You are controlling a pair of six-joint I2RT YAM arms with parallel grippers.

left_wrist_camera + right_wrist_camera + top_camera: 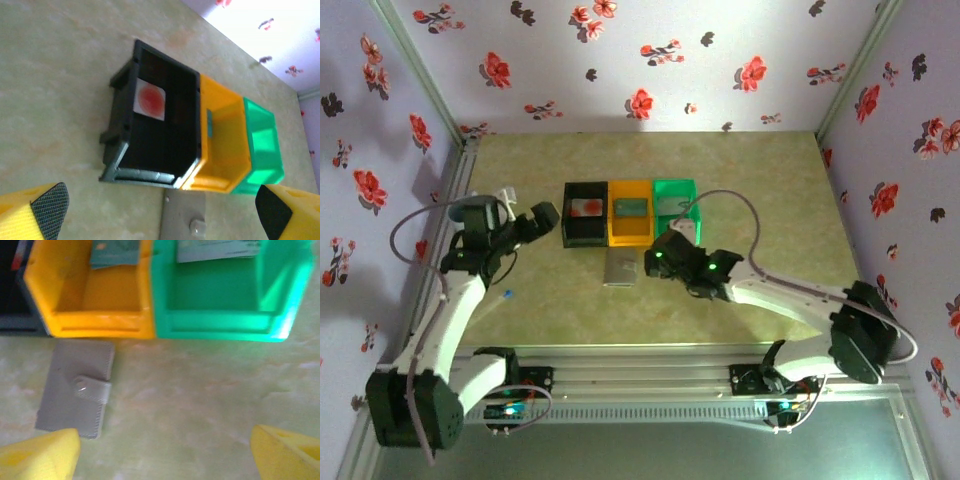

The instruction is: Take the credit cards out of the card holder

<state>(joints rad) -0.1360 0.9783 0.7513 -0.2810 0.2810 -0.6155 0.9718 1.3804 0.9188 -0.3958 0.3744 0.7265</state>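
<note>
The blue-grey card holder (619, 267) (76, 388) (183, 216) lies shut on the table just in front of the orange bin, its snap tab fastened. A white card with a red mark (149, 99) (586, 207) rests in the black bin, a grey-green card (115, 252) (630, 208) in the orange bin, and a silvery card (218, 249) (670, 205) in the green bin. My left gripper (162, 212) (542, 218) hovers open left of the black bin. To the right of the holder, my right gripper (165, 452) (672, 250) is open over bare table.
Black bin (585, 213), orange bin (630, 213) and green bin (675, 208) stand side by side mid-table. Floral walls enclose the table on three sides. Open tabletop lies left, right and behind the bins.
</note>
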